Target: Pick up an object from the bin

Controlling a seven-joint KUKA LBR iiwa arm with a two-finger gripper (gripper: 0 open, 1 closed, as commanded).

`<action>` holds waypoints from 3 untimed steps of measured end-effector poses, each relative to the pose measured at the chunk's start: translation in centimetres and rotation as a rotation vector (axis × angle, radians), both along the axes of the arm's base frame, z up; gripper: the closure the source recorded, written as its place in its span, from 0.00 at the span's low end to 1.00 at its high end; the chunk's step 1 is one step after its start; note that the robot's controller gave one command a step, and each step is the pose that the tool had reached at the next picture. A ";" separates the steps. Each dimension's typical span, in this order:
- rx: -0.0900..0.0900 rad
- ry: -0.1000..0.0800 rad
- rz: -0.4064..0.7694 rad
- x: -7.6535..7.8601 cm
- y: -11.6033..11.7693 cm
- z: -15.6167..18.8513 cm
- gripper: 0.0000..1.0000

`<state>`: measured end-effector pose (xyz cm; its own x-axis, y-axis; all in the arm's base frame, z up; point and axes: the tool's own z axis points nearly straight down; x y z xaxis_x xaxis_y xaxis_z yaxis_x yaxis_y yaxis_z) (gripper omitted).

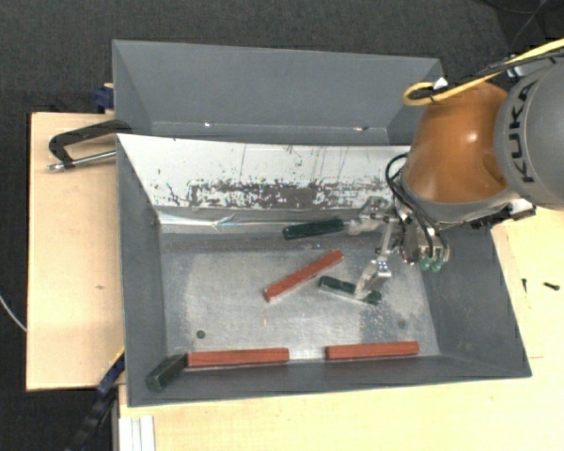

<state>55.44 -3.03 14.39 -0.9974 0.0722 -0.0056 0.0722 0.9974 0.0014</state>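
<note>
On the scuffed bin floor (226, 299) lies a red stick (304, 276).

The left half of the bin floor (211, 285) lies bare but for 1 small dark dot (200, 335), leaving wide room to come down there. Along the near wall, the longer red-brown bar (237, 356) and the shorter red-brown bar (371, 350) lie end to end with a gap between them. A dark green block (166, 371) fills the near left corner. A slanted red-brown bar (301, 277) crosses the middle. The right side is crowded: the gripper (372, 289) stands just beside a small dark green piece (336, 286), and the orange cover (456, 148) overhangs the far right corner. A dark green stick (312, 228) lies along the back wall.
</note>
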 end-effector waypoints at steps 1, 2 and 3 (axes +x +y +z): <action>0.001 0.010 -0.037 -1.0 0.6 -3.0 0.00; 0.001 0.001 -0.185 -1.6 0.2 -0.8 0.00; 0.001 0.002 -0.253 -3.0 -0.3 -6.0 0.00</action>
